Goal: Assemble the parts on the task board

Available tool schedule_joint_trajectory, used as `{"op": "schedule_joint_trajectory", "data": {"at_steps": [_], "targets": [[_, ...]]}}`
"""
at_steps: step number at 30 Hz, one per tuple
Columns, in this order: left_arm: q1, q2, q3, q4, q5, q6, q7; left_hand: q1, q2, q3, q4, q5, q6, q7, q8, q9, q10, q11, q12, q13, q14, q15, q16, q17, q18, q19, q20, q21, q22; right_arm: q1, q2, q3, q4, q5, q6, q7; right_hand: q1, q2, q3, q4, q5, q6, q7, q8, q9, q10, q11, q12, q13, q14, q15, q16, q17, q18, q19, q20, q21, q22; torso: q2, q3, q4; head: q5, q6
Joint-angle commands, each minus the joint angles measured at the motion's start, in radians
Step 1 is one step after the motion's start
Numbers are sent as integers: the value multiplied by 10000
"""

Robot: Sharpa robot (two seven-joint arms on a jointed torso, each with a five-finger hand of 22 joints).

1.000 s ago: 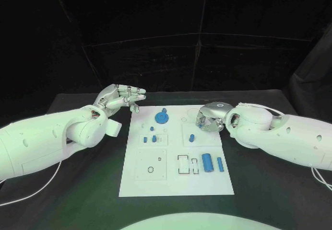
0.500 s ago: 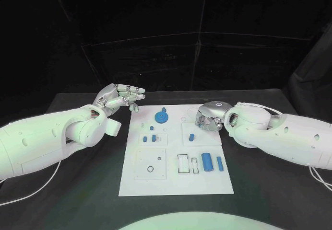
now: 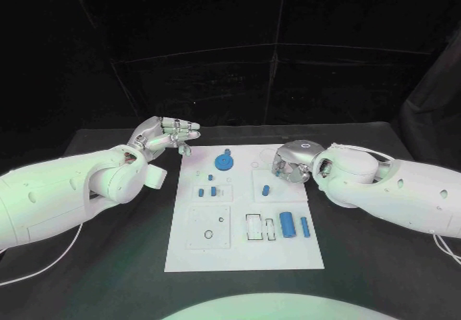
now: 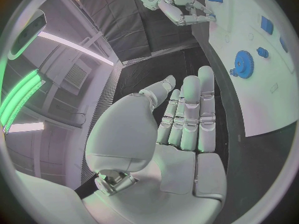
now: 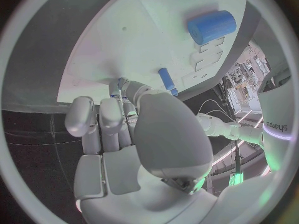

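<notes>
Task board (image 3: 245,257) lengthwise away from robot

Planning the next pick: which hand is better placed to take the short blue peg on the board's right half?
Right, probably. The right hand hangs over the task board just beyond the short blue peg; the left hand hovers off the board's far left corner.

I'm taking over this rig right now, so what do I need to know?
Left robot hand: holds nothing, hovering off the task board's far left corner.
Right robot hand: over the board's far right area, fingers curled down; whether it holds a part is unclear.
On the board: blue gear, small blue pegs, blue peg, large cylinder and blue rod lying loose.
Left: most assembly.
</notes>
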Motion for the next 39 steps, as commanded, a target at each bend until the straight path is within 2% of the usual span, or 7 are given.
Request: {"op": "schedule_joint_trajectory", "data": {"at_steps": [1, 9, 15, 22, 32, 37, 39], "targets": [[17, -12, 7, 6, 65, 70, -54, 117, 2, -15, -53, -45, -37, 82, 35, -16, -50, 17, 56, -13, -68, 13, -34, -26, 135, -31, 2, -44, -15, 22, -126, 7, 182, -59, -876, -15, -89, -9, 78, -10, 44, 52, 32, -30, -16, 53, 24, -45, 2, 229, -46, 49, 21, -86, 62, 6, 50, 47, -2, -7, 11, -6, 27], [18, -28, 7, 13, 65, 60, -64, 85, 5, -27, -39, -45, -56, 94, 39, -18, -70, 28, 59, -17, -79, 24, -40, -42, 130, -39, 8, -52, -21, 26, -466, 13, 637, 228, -1620, 183, -167, -58, 194, -85, 54, 25, 42, -65, -25, 24, 38, -96, -1, 219, -35, 54, -6, -87, 53, 14, 70, 67, 0, -12, -1, -5, 65], [19, -42, 7, 37, 65, 71, -80, 80, 5, -30, -38, -44, -63, 96, 39, -18, -77, 30, 60, -19, -83, 27, -42, -47, 129, -42, 10, -54, -23, 29, -716, 19, 1076, 363, -1911, 236, -197, -70, 238, -108, 54, 17, 47, -75, -28, 18, 44, -112, -1, 219, -31, 75, 9, -88, 52, 18, 79, 79, 6, -14, 12, -12, 67], [19, -46, 7, 59, 65, 67, -73, 76, 4, -32, -38, -44, -73, 99, 39, -19, -87, 33, 60, -21, -87, 29, -44, -52, 129, -45, 11, -57, -25, 28, -658, 22, 1824, 681, -2127, 443, -222, -77, 291, -141, 58, 23, 49, -78, -27, 28, 45, -121, 2, 224, -28, 111, 40, -100, 83, 22, 117, 139, 7, -10, 20, 83, 31], [27, -10, 9, 116, 65, 126, -11, 73, 3, -33, -40, -44, -82, 102, 39, -20, -96, 36, 61, -22, -91, 32, -46, -58, 128, -48, 13, -60, -27, 5, 424, 10, 1930, 1347, -1674, 945, -253, -70, 335, -164, 77, 33, 55, -78, -25, 31, 50, -133, 3, 222, -25, 114, 28, -99, 75, 26, 122, 140, 13, -32, 23, 255, -66], [41, 51, 10, 140, 65, 143, -9, 70, -6, -39, -46, -45, -95, 105, 40, -21, -107, 39, 63, -24, -97, 35, -49, -66, 127, -53, 15, -64, -30, -225, 895, 3, 1742, 1413, -1135, 966, -271, -64, 345, -165, 83, 33, 58, -80, -25, 32, 53, -136, 4, 221, -23, 114, 23, -97, 68, 28, 119, 134, 10, -51, 36, 376, -125], [46, 61, 10, 164, 65, 147, -8, 70, -6, -39, -46, -45, -95, 105, 40, -21, -107, 39, 63, -24, -97, 35, -49, -66, 127, -53, 15, -64, -30, -345, 1072, 0, 1630, 1403, -953, 951, -277, -62, 347, -165, 84, 32, 60, -81, -26, 31, 54, -138, 4, 219, -22, 109, 14, -96, 65, 28, 117, 131, 18, -38, 24, 423, -145]]}}
